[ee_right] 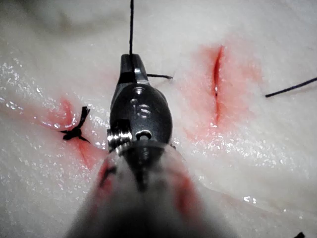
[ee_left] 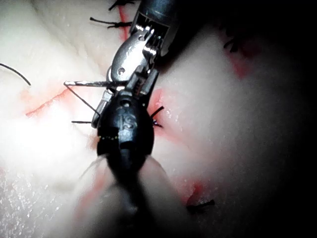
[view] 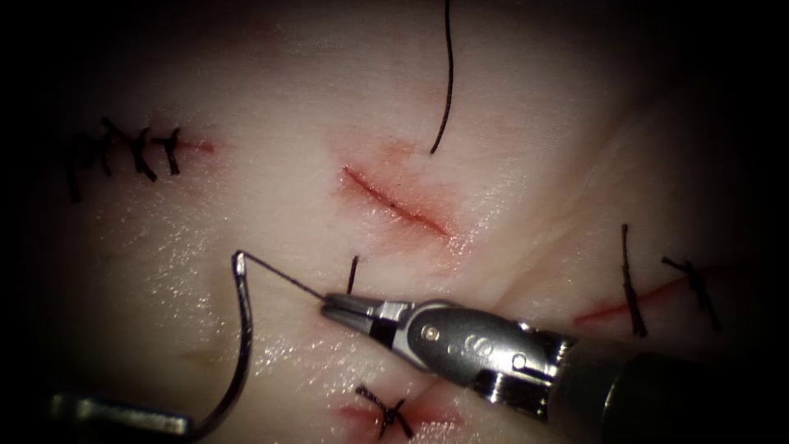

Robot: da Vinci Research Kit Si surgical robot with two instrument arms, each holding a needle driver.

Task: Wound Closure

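Observation:
The open red cut [view: 394, 204] runs slanted across the middle of the tissue [view: 271, 99]. To its lower left the curved needle [view: 245, 345] stands free of the tissue. My left tool [view: 185, 426] is shut on the needle's lower end, with the thread end of the curve up. From that upper end, taut thread [view: 283, 279] leads to my right tool [view: 329, 306], which is shut on it. In the right wrist view the right tool [ee_right: 131, 64] grips the thread [ee_right: 131, 25] beside the cut [ee_right: 217, 84]. The left wrist view shows the needle [ee_left: 89, 83] edge-on.
A loose thread tail [view: 448, 82] ends just above the cut, and a short stub [view: 353, 273] stands by the right tool's jaws. Stitched cuts lie at upper left [view: 136, 152], at right [view: 657, 288] and below [view: 386, 411]. Red fluid stains the cut's edges.

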